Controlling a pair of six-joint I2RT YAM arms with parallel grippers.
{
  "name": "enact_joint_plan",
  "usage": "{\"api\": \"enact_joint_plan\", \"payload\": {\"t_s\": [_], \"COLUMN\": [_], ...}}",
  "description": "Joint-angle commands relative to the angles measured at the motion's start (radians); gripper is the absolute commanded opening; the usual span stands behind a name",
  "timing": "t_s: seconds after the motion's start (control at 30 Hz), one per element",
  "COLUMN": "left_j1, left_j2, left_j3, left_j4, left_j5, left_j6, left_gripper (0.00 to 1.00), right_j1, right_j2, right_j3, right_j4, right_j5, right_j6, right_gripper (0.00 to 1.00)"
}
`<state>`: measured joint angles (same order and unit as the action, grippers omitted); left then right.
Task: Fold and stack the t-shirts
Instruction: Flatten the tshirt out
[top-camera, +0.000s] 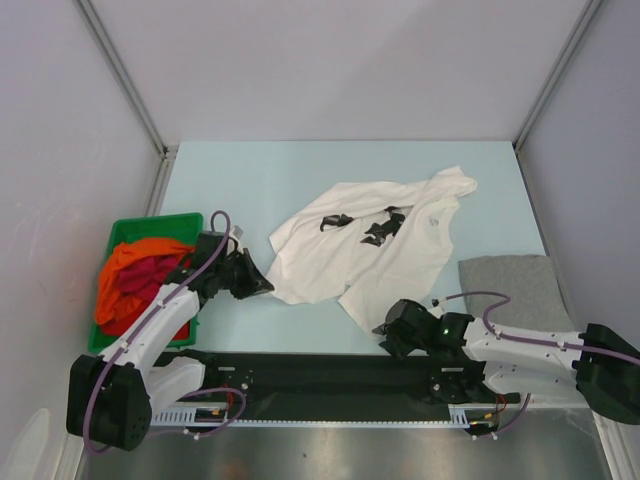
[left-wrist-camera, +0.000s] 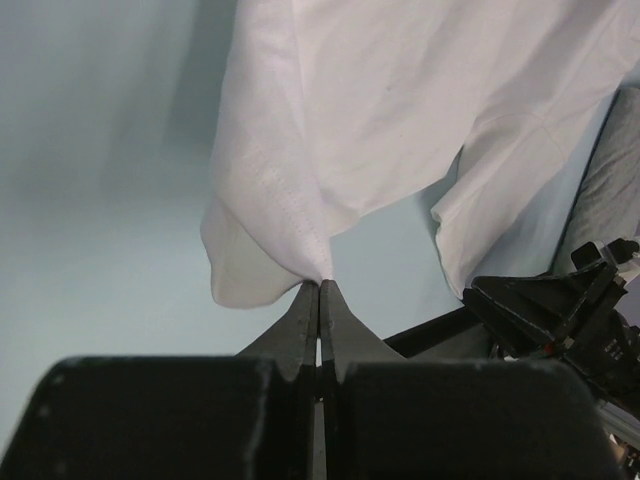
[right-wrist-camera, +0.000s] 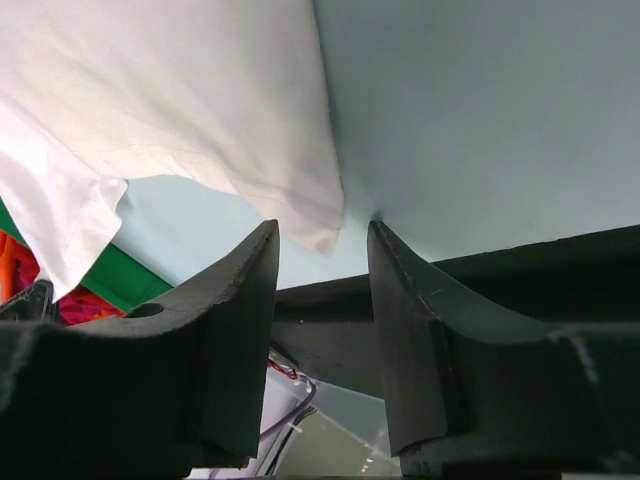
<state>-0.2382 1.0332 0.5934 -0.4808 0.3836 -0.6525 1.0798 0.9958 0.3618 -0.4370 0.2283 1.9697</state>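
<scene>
Top view: white t-shirt (top-camera: 400, 265) lies mid-table (top-camera: 250, 180), crumpled, black print up. Its long axis runs diag. from near-left to far-right; collar end unclear. L pincer (top-camera: 258, 284) is at its left corner, R pincer (top-camera: 385, 335) at the near hem. Folded grey t-shirt (top-camera: 510, 285) lies flat to the right, just beside the white one. Green bin (top-camera: 125, 232) at left holds the orange t-shirt (top-camera: 135, 255) and the dark red t-shirt (top-camera: 145, 280).

L wrist: fingers together, clamped on the white tee's edge, fabric lifted off the table.

R wrist: fingers apart, the white tee's corner in the gap, not gripped; bin behind.
</scene>
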Motion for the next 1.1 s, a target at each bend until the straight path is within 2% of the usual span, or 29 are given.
{"api": "enact_joint_plan", "payload": {"t_s": [0.0, 0.03, 0.07, 0.2, 0.43, 0.67, 0.9, 1.07], "left_j1": [-0.006, -0.006, -0.006, -0.006, -0.006, -0.006, -0.006, -0.006], "left_j2": [-0.010, -0.012, -0.016, -0.021, -0.019, -0.025, -0.033, -0.039], "left_j3": [0.026, 0.025, 0.022, 0.025, 0.034, 0.032, 0.029, 0.028], "left_j4": [0.025, 0.024, 0.025, 0.019, 0.013, 0.004, 0.004, -0.001], "left_j5": [0.028, 0.028, 0.028, 0.026, 0.023, 0.012, 0.005, 0.006], "left_j6": [0.025, 0.024, 0.022, 0.024, 0.021, 0.019, 0.010, 0.005], "left_gripper": [0.00, 0.00, 0.00, 0.00, 0.00, 0.00, 0.00, 0.00], "right_j1": [0.009, 0.011, 0.011, 0.035, 0.054, 0.054, 0.054, 0.026], "right_j2": [0.015, 0.020, 0.030, 0.037, 0.078, 0.063, 0.020, 0.024], "right_j3": [-0.015, -0.020, -0.017, -0.004, -0.026, -0.075, -0.092, -0.093], "right_j4": [0.027, 0.043, 0.044, 0.000, 0.032, 0.038, -0.025, 0.000], "right_j5": [0.079, 0.072, 0.056, 0.059, 0.031, 0.068, 0.091, 0.088], "right_j6": [0.195, 0.201, 0.207, 0.239, 0.317, 0.400, 0.412, 0.367], "right_gripper": [0.45, 0.44, 0.39, 0.36, 0.36, 0.35, 0.35, 0.34]}}
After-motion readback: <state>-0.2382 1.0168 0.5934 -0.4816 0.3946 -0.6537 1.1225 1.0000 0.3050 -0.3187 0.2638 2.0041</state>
